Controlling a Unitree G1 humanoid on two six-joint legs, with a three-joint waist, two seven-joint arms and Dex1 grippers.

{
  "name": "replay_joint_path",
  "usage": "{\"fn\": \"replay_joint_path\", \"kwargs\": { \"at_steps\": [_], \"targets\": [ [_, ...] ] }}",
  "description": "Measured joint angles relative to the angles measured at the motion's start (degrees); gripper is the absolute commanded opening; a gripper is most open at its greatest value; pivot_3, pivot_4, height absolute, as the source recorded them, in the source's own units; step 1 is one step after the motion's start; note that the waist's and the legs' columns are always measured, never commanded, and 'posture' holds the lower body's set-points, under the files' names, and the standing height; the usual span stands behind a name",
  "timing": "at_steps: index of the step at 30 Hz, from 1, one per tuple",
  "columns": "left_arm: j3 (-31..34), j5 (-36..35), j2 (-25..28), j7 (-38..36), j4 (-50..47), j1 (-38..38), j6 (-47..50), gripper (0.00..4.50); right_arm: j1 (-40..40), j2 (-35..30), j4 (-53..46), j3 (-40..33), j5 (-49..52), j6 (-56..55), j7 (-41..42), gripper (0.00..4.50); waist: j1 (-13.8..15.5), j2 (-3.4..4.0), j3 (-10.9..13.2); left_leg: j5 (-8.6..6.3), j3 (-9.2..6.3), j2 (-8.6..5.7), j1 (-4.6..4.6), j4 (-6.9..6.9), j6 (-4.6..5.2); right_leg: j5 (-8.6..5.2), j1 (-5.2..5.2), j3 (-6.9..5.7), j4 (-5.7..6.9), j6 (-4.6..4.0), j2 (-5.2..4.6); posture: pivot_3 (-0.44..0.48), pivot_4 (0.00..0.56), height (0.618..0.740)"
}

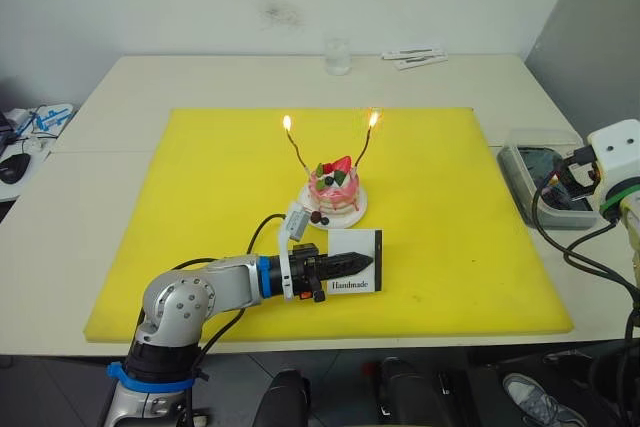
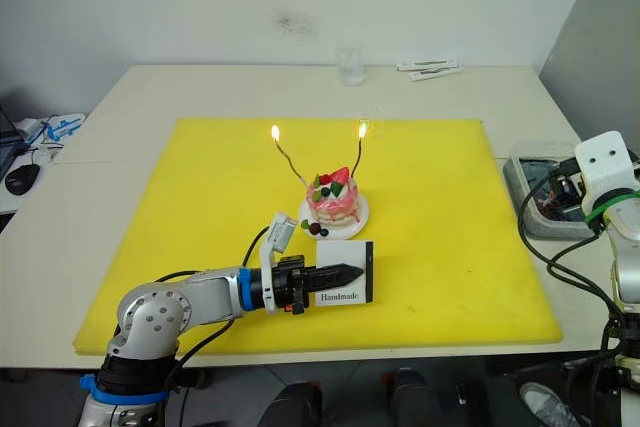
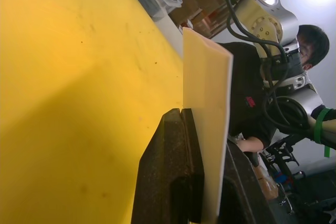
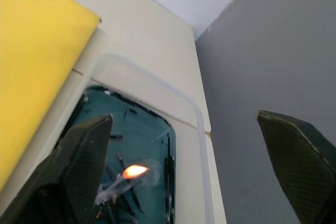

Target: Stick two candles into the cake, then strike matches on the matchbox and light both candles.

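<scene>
The pink cake (image 1: 335,190) sits on its white plate (image 1: 358,211) in the middle of the yellow mat (image 1: 200,197). Two thin candles stand in it, and both the left candle (image 1: 296,150) and the right candle (image 1: 364,144) burn at the tip. Just in front of the cake, my left gripper (image 1: 356,263) is shut on the white "Handmade" matchbox (image 1: 364,246), which the left wrist view shows edge-on between the fingers (image 3: 169,171). My right gripper (image 4: 184,118) is open above a clear container (image 4: 152,90), where a match (image 4: 126,176) burns.
The clear container (image 1: 520,162) stands on the table to the right of the mat, under my right arm (image 1: 613,162). A glass (image 1: 338,55) and paper strips (image 1: 415,55) lie at the far edge. A person (image 3: 310,40) is beyond the mat in the left wrist view.
</scene>
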Motion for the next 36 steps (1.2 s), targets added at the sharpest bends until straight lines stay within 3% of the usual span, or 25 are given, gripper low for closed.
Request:
{"fn": "replay_joint_path", "kwargs": {
  "at_steps": [4,14,23,30,36],
  "targets": [
    [1.3,-0.8,0.2,0.3,0.2,-0.3,0.5,0.0,3.3,-1.2,-6.5,-2.8,3.4,0.5,4.4,4.49,0.0,0.0,0.0,0.0,-0.04,0.0,0.01,0.0,0.0,0.0,0.02,-0.02,-0.01,0.0,0.0,0.0,0.15,0.74],
    [4.3,-8.2,0.4,10.4,2.8,-3.1,8.9,0.0,20.4,-10.5,-33.0,-8.3,28.7,10.5,32.6,4.49,-0.1,-0.01,0.0,-0.01,-0.12,0.0,0.28,0.04,0.01,-0.11,0.36,-0.1,-0.07,-0.15,0.0,0.0,0.15,0.74],
    [3.2,-5.7,-0.4,14.4,6.8,-5.0,10.8,0.0,19.8,-14.0,-41.8,-1.8,38.1,15.8,38.1,4.49,0.0,-0.05,0.0,0.0,-0.13,0.0,0.44,0.06,0.01,-0.16,0.53,-0.12,-0.11,-0.24,0.0,0.0,0.15,0.74],
    [3.3,-4.4,0.8,14.4,6.6,-5.0,10.9,1.99,17.6,-13.6,-40.5,2.4,36.7,14.3,37.0,4.5,0.1,-0.05,0.0,-0.01,-0.19,0.0,0.35,0.01,-0.01,-0.16,0.49,-0.19,-0.15,-0.22,-0.01,0.0,0.15,0.74],
    [4.5,-4.6,7.0,12.4,2.7,-4.9,12.1,3.95,17.0,-13.2,-39.7,4.8,35.9,12.5,37.1,4.5,0.0,-0.06,0.0,-0.01,-0.21,0.0,0.36,0.0,-0.01,-0.21,0.46,-0.21,-0.14,-0.3,-0.01,0.0,0.15,0.74]
  ]
}}
